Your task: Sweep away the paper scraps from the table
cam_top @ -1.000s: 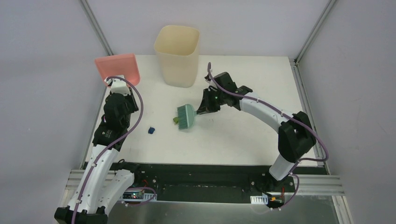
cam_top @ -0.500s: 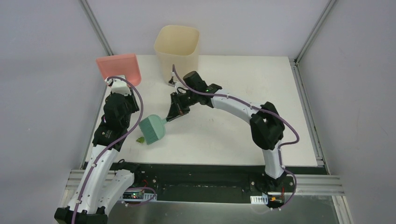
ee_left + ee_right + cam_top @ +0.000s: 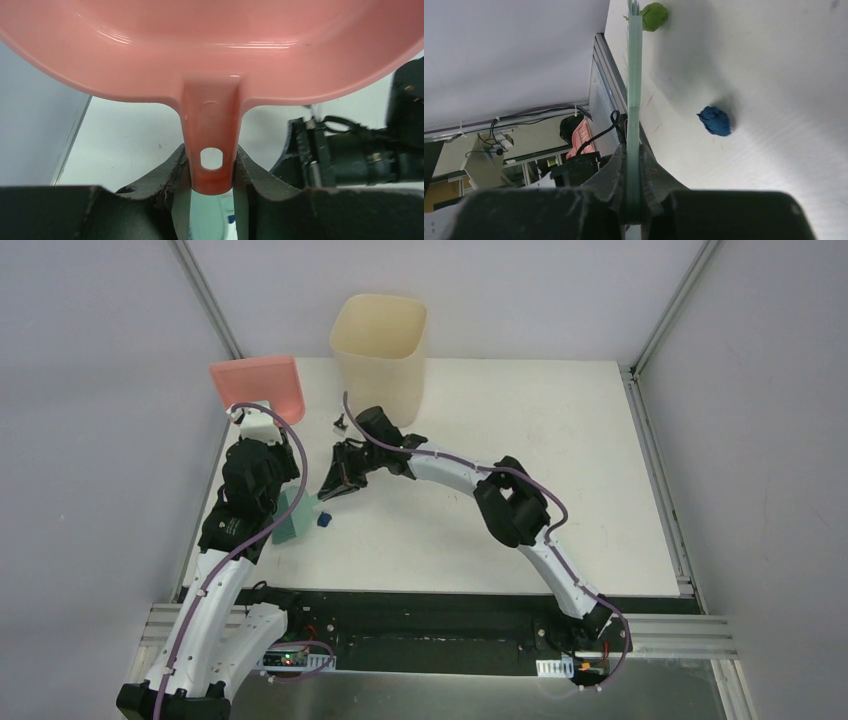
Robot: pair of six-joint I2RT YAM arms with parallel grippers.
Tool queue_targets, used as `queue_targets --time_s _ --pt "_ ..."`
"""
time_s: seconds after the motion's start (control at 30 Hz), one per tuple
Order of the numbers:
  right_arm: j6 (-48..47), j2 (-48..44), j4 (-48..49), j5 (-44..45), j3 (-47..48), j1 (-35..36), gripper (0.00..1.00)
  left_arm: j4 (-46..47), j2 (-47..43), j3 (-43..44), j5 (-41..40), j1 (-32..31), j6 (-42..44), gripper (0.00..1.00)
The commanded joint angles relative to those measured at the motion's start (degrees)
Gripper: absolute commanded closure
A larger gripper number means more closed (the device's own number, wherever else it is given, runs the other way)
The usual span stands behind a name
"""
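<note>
My right gripper (image 3: pixel 335 483) is shut on the handle of the teal hand brush (image 3: pixel 296 517), whose head lies low at the table's left side, partly hidden behind my left arm. A navy paper scrap (image 3: pixel 323 520) lies just right of the brush head; in the right wrist view it (image 3: pixel 715 121) lies beside the brush (image 3: pixel 634 75), and a green scrap (image 3: pixel 654 16) sits against the brush's far end. My left gripper (image 3: pixel 256 418) is shut on the handle of the pink dustpan (image 3: pixel 255 388), held tilted up above the table (image 3: pixel 560 440). The left wrist view shows that handle (image 3: pixel 212 150) clamped between the jaws.
A tall cream bin (image 3: pixel 380 355) stands at the back of the table, just behind my right wrist. Grey walls and metal rails close in the left, back and right sides. My right arm stretches across the middle of the table.
My right arm has swept the brush from the table's middle to the left edge, pushing the green scrap along past the navy one. The dustpan has stayed raised.
</note>
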Motion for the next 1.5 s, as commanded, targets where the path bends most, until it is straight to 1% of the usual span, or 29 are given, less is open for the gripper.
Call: queue_targets --time_s 0.0,0.03,0.1,0.27,0.37,0.53,0.57,0.77,0.93,1.07,1.13,1.23,1.37,1.47 --pt "7.92 1.09 1.41 2.92 6.02 4.93 1.0 3.08 -0.31 0.48 1.39 0.57 -0.77 1.0" --pt "10.27 1.63 -0.54 7.29 6.78 5.49 1.0 3.07 -0.38 0.48 1.44 0.57 -0.84 1.0" --pt "11.96 2.47 -4.79 13.31 8.03 6.58 1.0 3.12 -0.36 0.41 1.48 0.57 -0.83 1.0" --pt "10.26 1.27 -17.86 21.83 7.48 7.06 1.0 3.12 -0.11 0.39 1.58 0.57 -0.81 1.0" --pt "9.53 -2.88 -23.14 25.14 2.72 5.52 1.0 3.16 -0.08 0.39 1.75 0.64 -0.82 1.0" --pt "7.94 -12.68 -25.09 27.59 -9.83 1.33 1.0 3.22 0.1 0.31 1.99 0.58 -0.91 1.0" --pt "7.41 -14.7 -25.28 27.83 -13.27 0.17 1.0 3.27 0.1 0.23 2.01 0.59 -0.83 1.0" --pt "4.17 -23.64 -27.26 27.74 -24.79 -7.4 1.0 3.34 0.69 0.13 1.33 0.57 -0.43 1.0" --pt "1.1 -31.01 -28.03 27.64 -33.83 -16.56 1.0 3.15 2.14 0.15 2.01 0.57 0.19 1.0" --pt "-4.22 -38.19 -32.82 27.52 -38.5 -23.17 1.0 2.0 4.81 1.1 4.52 0.42 0.28 1.0" --pt "-4.72 -41.8 -35.38 27.52 -40.57 -25.57 1.0 0.4 6.42 2.16 5.85 -0.36 0.28 1.0" --pt "-4.72 -47.23 -38.57 27.52 -43.05 -29.83 1.0 -2.74 8.75 4.71 5.4 -3.79 0.62 1.0" --pt "-4.72 -52.78 -41.86 27.52 -46.32 -36.46 1.0 -7.53 10.82 8.07 2.48 -11.16 2.21 1.0" --pt "-4.72 -56.29 -44.12 27.52 -44.71 -40.77 1.0 -13.88 12.78 11.67 5.96 -14.55 2.04 1.0"
